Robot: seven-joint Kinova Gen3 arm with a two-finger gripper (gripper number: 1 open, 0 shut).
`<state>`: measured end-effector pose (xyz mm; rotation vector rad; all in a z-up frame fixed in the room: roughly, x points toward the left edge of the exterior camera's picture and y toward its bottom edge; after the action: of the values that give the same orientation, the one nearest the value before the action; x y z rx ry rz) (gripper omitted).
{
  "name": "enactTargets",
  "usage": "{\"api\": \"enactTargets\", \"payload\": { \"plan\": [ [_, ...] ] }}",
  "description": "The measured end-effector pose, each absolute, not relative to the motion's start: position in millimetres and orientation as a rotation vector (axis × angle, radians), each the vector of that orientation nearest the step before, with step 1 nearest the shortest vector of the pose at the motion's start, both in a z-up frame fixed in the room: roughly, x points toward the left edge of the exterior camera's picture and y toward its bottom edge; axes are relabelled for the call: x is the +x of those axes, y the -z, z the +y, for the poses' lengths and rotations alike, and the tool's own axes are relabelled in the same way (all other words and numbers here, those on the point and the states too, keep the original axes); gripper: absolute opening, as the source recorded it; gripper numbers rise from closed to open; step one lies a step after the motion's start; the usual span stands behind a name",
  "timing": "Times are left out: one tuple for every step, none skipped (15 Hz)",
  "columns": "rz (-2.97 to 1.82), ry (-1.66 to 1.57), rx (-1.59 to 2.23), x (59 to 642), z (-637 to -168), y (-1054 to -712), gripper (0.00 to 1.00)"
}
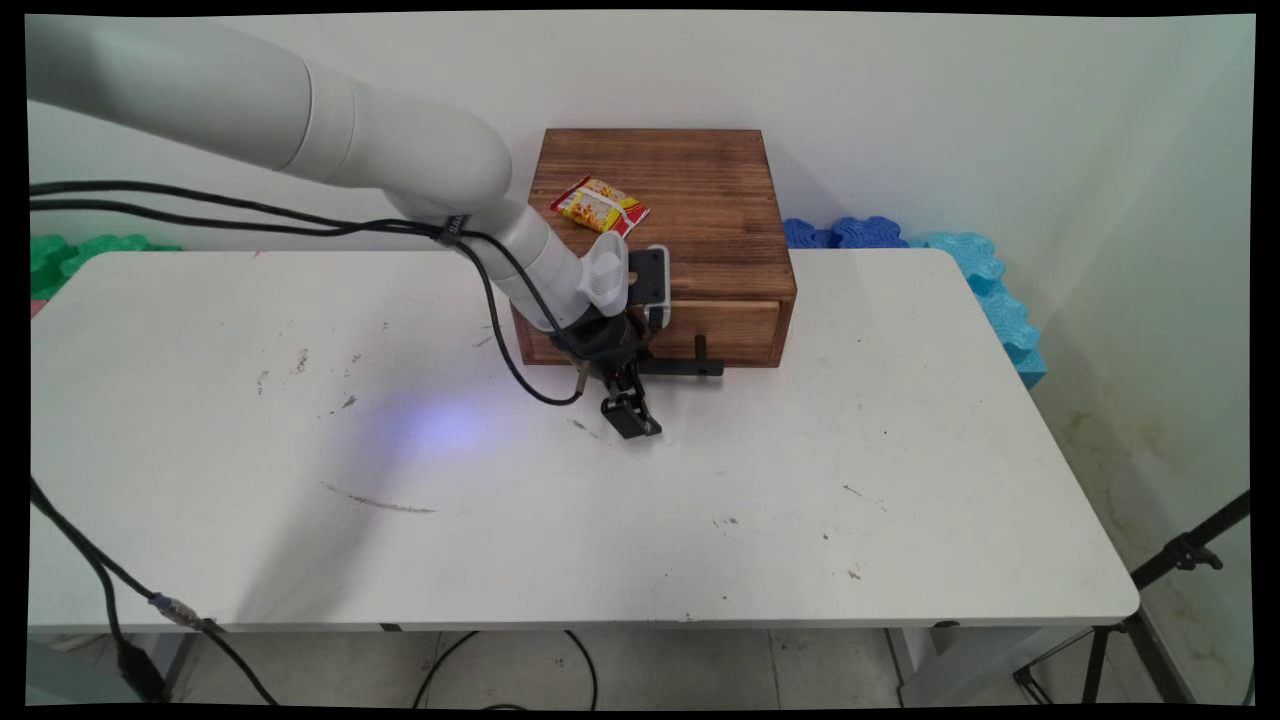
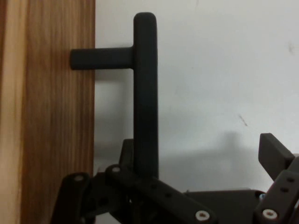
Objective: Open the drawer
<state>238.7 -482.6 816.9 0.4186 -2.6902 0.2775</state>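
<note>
A dark wooden box (image 1: 690, 200) stands at the back of the white table (image 1: 800, 480). Its lighter drawer front (image 1: 730, 328) (image 2: 42, 116) sits flush with the box and carries a black bar handle (image 1: 690, 367) (image 2: 145, 93) on a short post. My gripper (image 1: 628, 405) (image 2: 201, 156) hangs low in front of the drawer's left part, open. In the hand view the bar runs down between the fingers, close beside one finger (image 2: 126, 151). The other finger (image 2: 274, 151) stands far off it. Nothing is clamped. A yellow-red snack packet (image 1: 600, 205) lies on the box top.
Blue foam tiles (image 1: 960, 270) line the wall behind and beside the table's right end, and green ones (image 1: 70, 255) lie at the back left. Black cables (image 1: 500, 300) hang from the arm. A black tripod leg (image 1: 1180, 555) stands at the lower right.
</note>
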Motion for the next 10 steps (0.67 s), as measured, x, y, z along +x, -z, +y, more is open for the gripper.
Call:
{"api": "enactTargets", "payload": {
  "plan": [
    [-2.692,-0.274,0.418,239,-481,-816,1.00],
    [-2.694,-0.268,0.418,238,-479,-816,1.00],
    [-2.695,-0.264,0.417,238,-476,-816,1.00],
    [-2.696,-0.261,0.416,238,-475,-816,1.00],
    [-2.696,-0.257,0.415,237,-473,-816,1.00],
    [-2.696,-0.251,0.414,237,-470,-817,1.00],
    [-2.696,-0.246,0.411,236,-467,-817,1.00],
    [-2.696,-0.241,0.410,236,-464,-818,1.00],
    [-2.695,-0.237,0.409,236,-462,-818,1.00],
    [-2.695,-0.232,0.407,235,-459,-819,1.00]
  ]
}}
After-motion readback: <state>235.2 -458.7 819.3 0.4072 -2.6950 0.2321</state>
